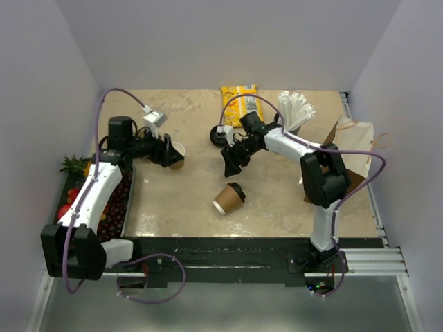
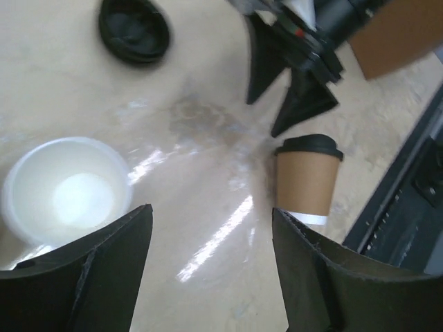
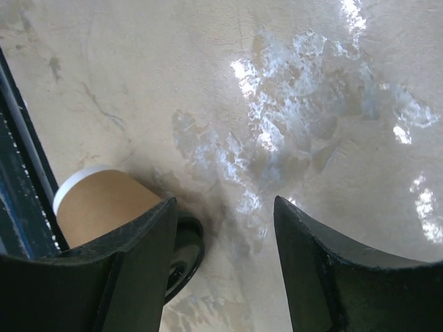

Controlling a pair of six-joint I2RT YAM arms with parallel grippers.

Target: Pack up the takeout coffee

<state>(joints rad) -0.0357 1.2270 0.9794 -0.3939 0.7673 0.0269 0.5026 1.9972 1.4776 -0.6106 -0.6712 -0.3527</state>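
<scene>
**Both fingers open, neither cup gripped**

The left fingers (image 2: 90,277) are standing wide apart and holding nothing. The open cup (image 2: 66,190) is sitting just beside one finger, outside the gap. The right fingers (image 3: 124,277) are hanging open and empty over the table (image 3: 311,104), with the lidded cup (image 3: 104,207) lying tipped just beside them. The loose lid (image 2: 133,28) is lying near. The step probably calls for centring the gap on a cup, then closing gently.
</scene>
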